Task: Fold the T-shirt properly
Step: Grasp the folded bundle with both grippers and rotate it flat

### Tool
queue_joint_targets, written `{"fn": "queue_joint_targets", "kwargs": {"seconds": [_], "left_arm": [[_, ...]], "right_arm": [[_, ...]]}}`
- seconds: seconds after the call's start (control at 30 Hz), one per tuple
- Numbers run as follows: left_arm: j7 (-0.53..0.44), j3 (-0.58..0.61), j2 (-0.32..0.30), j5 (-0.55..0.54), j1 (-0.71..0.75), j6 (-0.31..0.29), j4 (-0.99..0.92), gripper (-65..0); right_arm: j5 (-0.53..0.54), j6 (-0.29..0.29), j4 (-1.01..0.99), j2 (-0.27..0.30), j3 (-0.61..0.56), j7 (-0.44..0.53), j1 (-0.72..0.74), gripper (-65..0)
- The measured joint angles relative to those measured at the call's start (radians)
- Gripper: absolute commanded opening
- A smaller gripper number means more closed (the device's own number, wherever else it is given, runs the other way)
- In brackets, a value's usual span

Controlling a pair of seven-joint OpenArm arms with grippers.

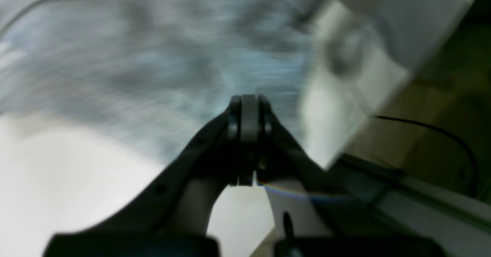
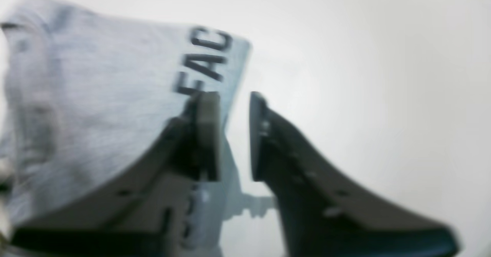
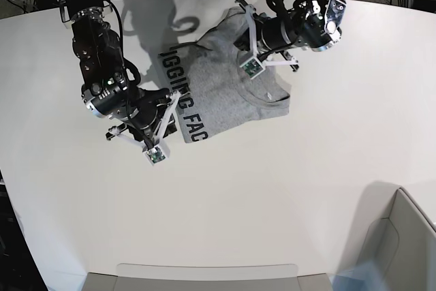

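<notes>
Left wrist view: the picture is smeared with motion blur. The left claw (image 1: 249, 134) has its jaws pressed flat together with nothing visibly caught between them. Behind it spreads the grey cloth of the T-shirt (image 1: 153, 57), and pale counter (image 1: 57, 180) shows below. Whether the tips touch the cloth cannot be told from here.

Right wrist view: the right claw (image 2: 234, 134) stands at the edge of the T-shirt (image 2: 96, 107), just below the black letters "FAC". One finger (image 2: 207, 134) lies over the cloth; the other is over bare counter (image 2: 364, 76). A narrow gap shows between the jaws, and the shirt's edge runs close to it, but a firm pinch on the fabric cannot be confirmed.

Base view: the T-shirt (image 3: 231, 86) lies partly folded on the white counter (image 3: 272, 202), lettered strip turned up along its near left edge, plain grey to the right. The right claw (image 3: 165, 124) is at the lower left corner beside the lettering; the left claw (image 3: 255, 51) hangs over the upper middle of the garment.

The step in hand looks like securing the lettered edge for another fold. The next move calls for a sure pinch on that edge, then carrying it across the shirt without dragging the layers beneath.
</notes>
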Motion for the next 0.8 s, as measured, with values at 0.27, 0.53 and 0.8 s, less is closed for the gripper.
{"fn": "queue_joint_targets", "kwargs": {"seconds": [0.27, 0.53, 0.8], "left_arm": [[-0.031, 0.174, 0.003, -0.005, -0.113, 0.006, -0.154, -65.0], [-0.051, -0.061, 0.019, -0.039, -0.16, -0.004, -0.342, -65.0], [-0.022, -0.349, 0.024, 0.013, -0.303, 0.013, -0.425, -65.0]], "right_arm": [[0.001, 0.043, -0.24, -0.005, -0.153, 0.065, 0.113, -65.0], [-0.004, 0.04, -0.271, 0.041, -0.243, 0.088, 0.056, -65.0], [0.021, 0.051, 0.043, 0.067, -0.416, -0.066, -0.145, -65.0]]}}
